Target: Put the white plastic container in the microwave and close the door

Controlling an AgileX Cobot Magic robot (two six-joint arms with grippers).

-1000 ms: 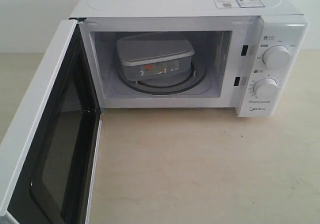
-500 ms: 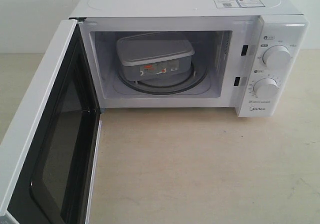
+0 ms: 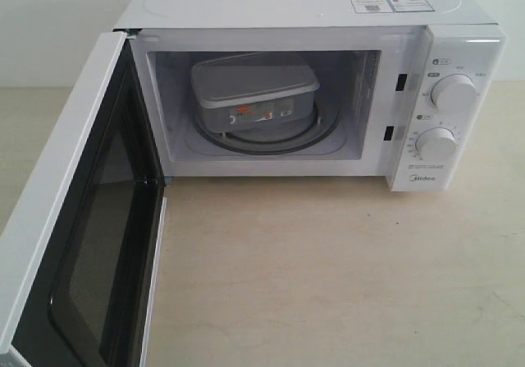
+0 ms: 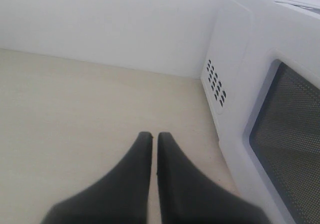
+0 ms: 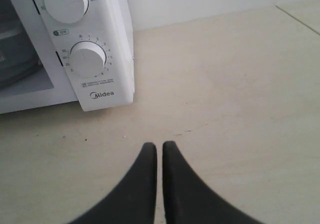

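The white plastic container (image 3: 254, 94) sits on the glass turntable inside the microwave (image 3: 312, 6), its orange-red label facing out. The door (image 3: 74, 219) stands wide open, swung out to the left, dark window showing. Neither gripper shows in the exterior view. In the left wrist view my left gripper (image 4: 151, 136) is shut and empty above the table, beside the door's outer face (image 4: 260, 108). In the right wrist view my right gripper (image 5: 159, 146) is shut and empty over the table, in front of the microwave's dial panel (image 5: 87, 58).
The microwave stands on a pale wooden table (image 3: 328, 277) against a white wall (image 4: 110, 23). Two round dials (image 3: 454, 93) sit on its right panel. Vent holes (image 4: 216, 82) mark its left side.
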